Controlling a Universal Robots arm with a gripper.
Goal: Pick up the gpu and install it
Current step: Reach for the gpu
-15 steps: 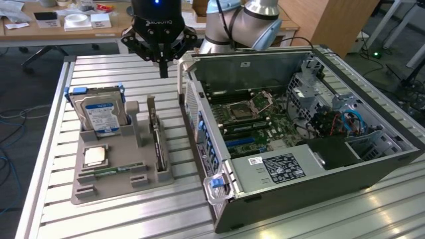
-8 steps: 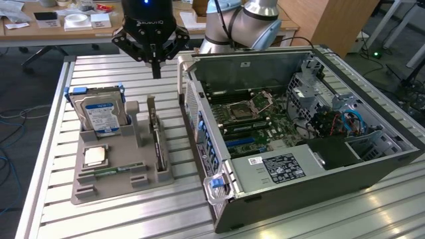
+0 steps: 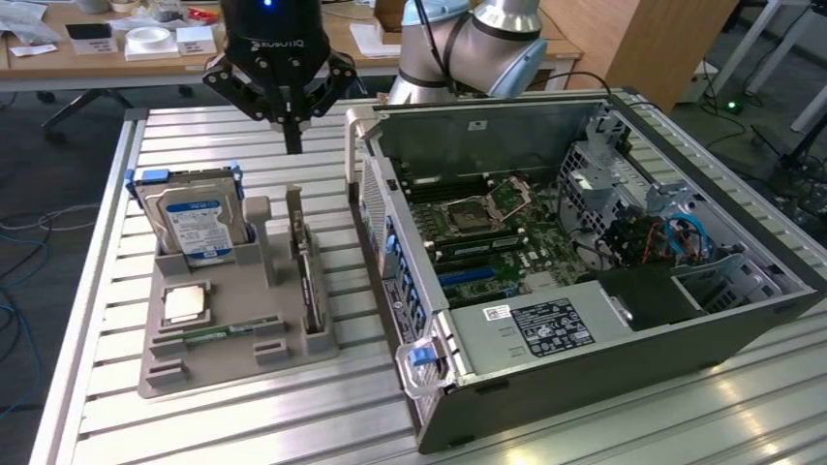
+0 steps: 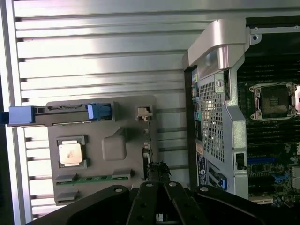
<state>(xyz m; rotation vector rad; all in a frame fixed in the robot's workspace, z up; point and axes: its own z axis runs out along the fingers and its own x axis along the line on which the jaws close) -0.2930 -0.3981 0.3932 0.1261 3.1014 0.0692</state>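
Hovering gripper point(image 3: 293, 143), fingers together, empty; gpu point(image 3: 306, 276) upright in tray point(image 3: 220, 373), ungrasped; installation into computer case point(image 3: 621, 363) outstanding.

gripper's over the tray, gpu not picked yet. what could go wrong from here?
1. The gripper hangs shut above the gpu, which stands on edge in the grey holder. Coming down shut or slightly off, it could strike the thin top edge.
2. The case wall rises right beside the holder on the exterior view's right. The card might catch on it in transfer.
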